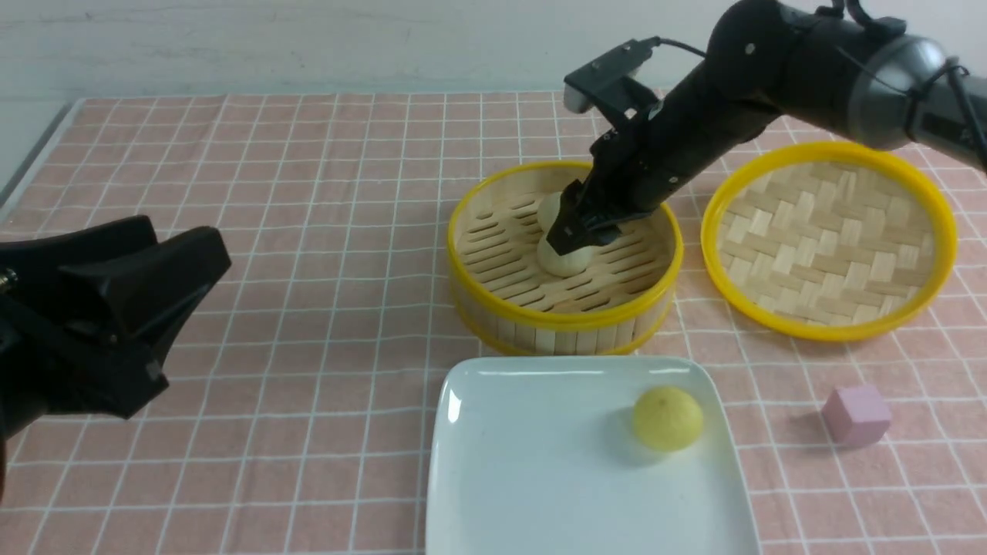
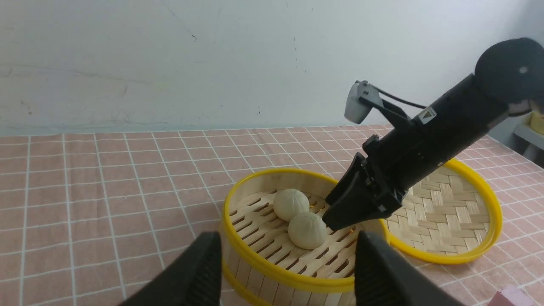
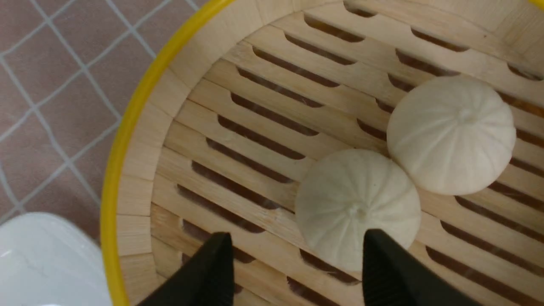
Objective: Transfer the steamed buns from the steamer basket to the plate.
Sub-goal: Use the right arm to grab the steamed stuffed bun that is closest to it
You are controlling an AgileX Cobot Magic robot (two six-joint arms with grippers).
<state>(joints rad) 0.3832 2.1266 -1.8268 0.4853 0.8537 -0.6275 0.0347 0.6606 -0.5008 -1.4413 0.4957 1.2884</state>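
Note:
Two off-white steamed buns point(image 1: 561, 260) point(image 1: 549, 210) lie touching in the steamer basket point(image 1: 567, 320). The pale yellow bun point(image 1: 667, 418) rests on the white plate point(image 1: 524, 462) in front of the basket. My right gripper point(image 1: 574, 239) is down inside the basket, open, just over the nearer bun point(image 3: 357, 208). One fingertip point(image 3: 378, 255) overlaps that bun's edge and the other stands over bare slats; nothing is held. My left gripper point(image 1: 154, 308) hangs open and empty at the far left, facing the basket point(image 2: 272, 272).
The shallow woven lid point(image 1: 829, 239) lies right of the basket, almost touching it. A pink cube point(image 1: 856, 415) sits right of the plate. The pink checked cloth's left edge point(image 1: 35, 166) meets a grey border.

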